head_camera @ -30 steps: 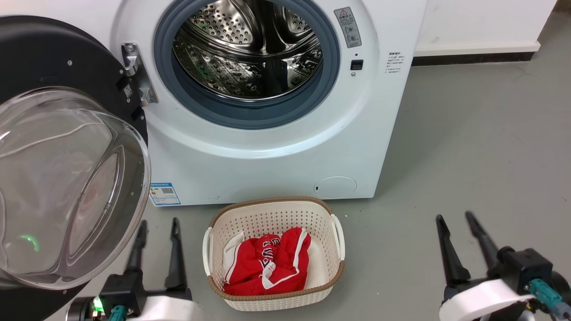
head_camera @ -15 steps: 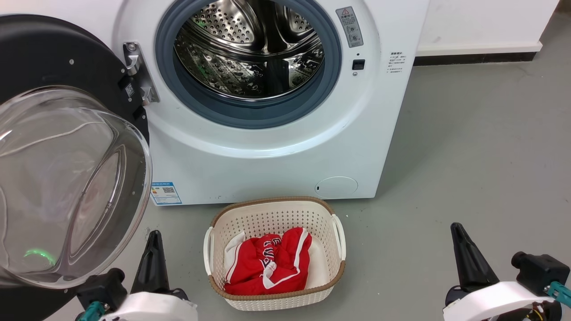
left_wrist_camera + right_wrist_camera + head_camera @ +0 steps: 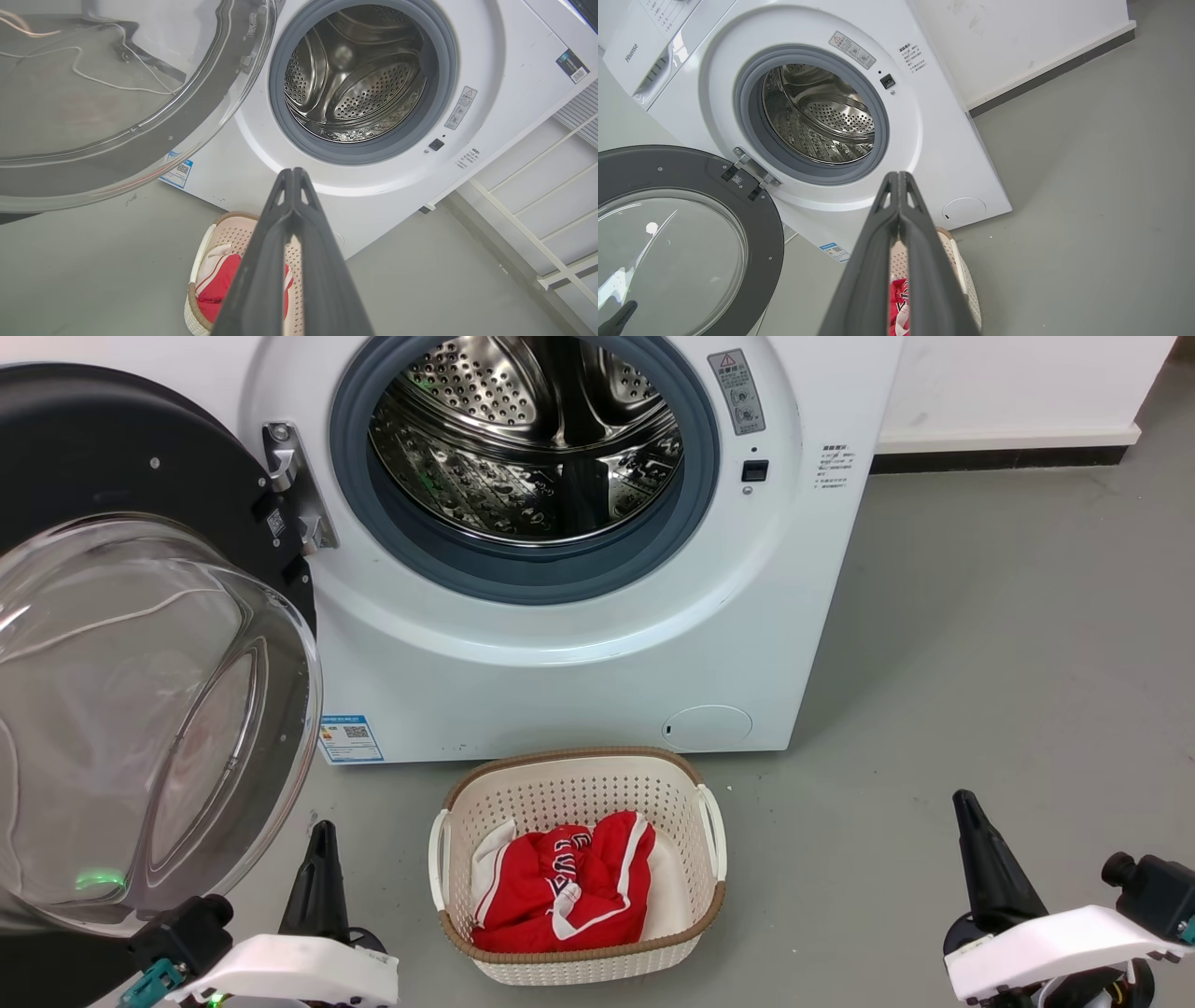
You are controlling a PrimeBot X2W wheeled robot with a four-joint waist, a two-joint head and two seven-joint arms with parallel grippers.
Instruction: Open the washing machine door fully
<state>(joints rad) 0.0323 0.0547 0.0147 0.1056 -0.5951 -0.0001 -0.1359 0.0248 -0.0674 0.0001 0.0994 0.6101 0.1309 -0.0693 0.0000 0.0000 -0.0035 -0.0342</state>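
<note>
**Door Found Wide Open, Both End Effectors Closed and Empty**

At the far left of the head view, the washing machine door [image 3: 140,663] was seen swung out on its hinge [image 3: 291,485]. Its black ring and bulging glass bowl were turned towards the camera, well clear of the opening. Just below and right of the bowl's lower edge, the left end effector [image 3: 323,835] was held low over the grey floor [image 3: 980,663], pointed up the picture. In the left wrist view its two dark fingers [image 3: 261,261] were pressed together at the tips, nothing was gripped between them, and they were seen apart from the door.

At the centre, the white washing machine [image 3: 579,663] was shown with its grey seal ring and perforated steel drum [image 3: 532,439] exposed. A blue label [image 3: 350,739] was stuck at the lower left of its front, and a round cover [image 3: 707,728] was set at the lower right.

Just in front of the machine, a cream perforated basket [image 3: 579,767] with a brown rim was placed on the floor. A red garment [image 3: 560,896] with white trim was heaped inside it.

At the lower right, the right end effector [image 3: 966,807] was held well apart from the basket and the machine. In the right wrist view its fingers [image 3: 873,261] were likewise closed tip to tip, with nothing between them. Behind it, a dark baseboard [image 3: 999,457] was seen along the foot of a white wall.
</note>
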